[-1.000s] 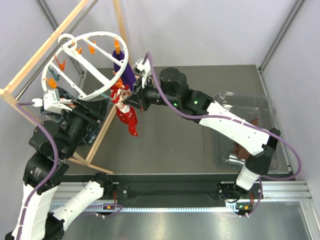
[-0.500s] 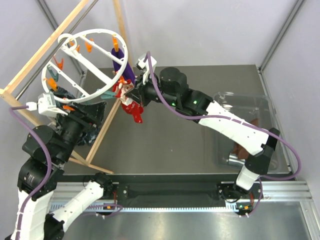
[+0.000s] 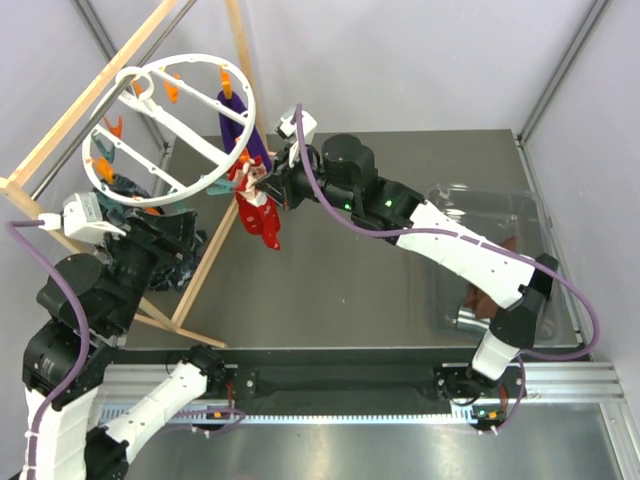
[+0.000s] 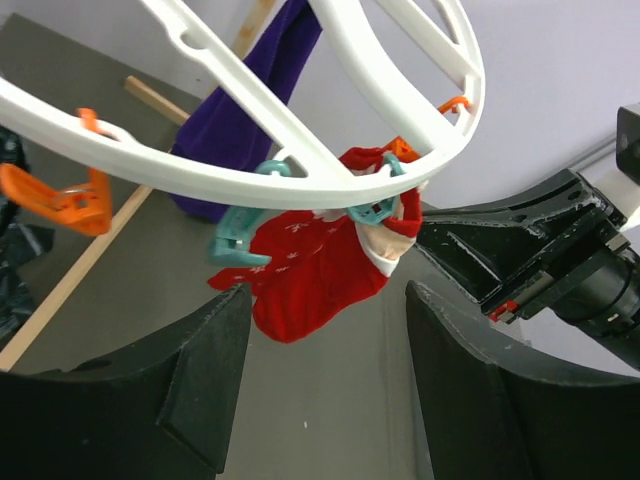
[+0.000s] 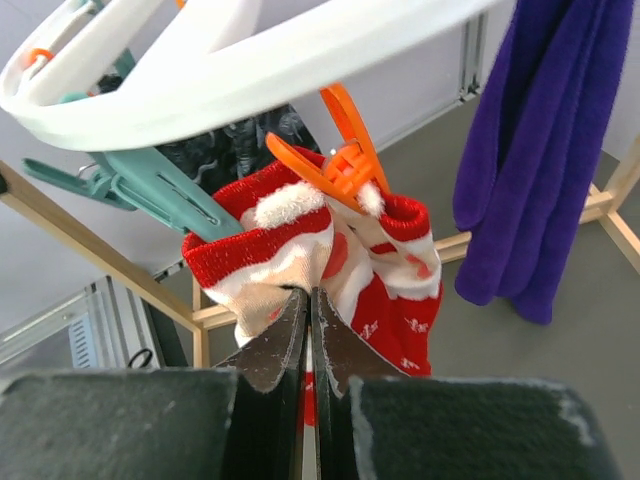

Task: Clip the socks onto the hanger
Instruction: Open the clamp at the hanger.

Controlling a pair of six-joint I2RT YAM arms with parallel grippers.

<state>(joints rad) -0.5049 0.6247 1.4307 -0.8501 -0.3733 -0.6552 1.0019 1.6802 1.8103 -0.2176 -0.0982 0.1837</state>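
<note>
The white ring hanger (image 3: 170, 125) hangs tilted from the wooden frame. A red Santa sock (image 3: 258, 215) hangs at its near rim. My right gripper (image 3: 268, 186) is shut on the sock's pale cuff. In the right wrist view the gripper (image 5: 312, 295) pinches the sock (image 5: 400, 290) just below an orange clip (image 5: 345, 160) that touches the cuff's top; a teal clip (image 5: 150, 185) sits beside it under the rim (image 5: 200, 80). My left gripper (image 3: 190, 228) is open and empty, below the ring. In the left wrist view it (image 4: 325, 300) faces the sock (image 4: 320, 265) from a short distance.
A long purple cloth (image 3: 245, 135) hangs from the ring's far side. Dark teal patterned cloth (image 3: 185, 265) hangs by the wooden frame (image 3: 215, 250). A clear plastic bin (image 3: 530, 215) stands at the right of the table. Orange clips (image 4: 70, 200) line the rim.
The right gripper has kept hold of the red sock at the ring's rim. The left arm has drawn back down and to the left, and the ring has tilted upward.
</note>
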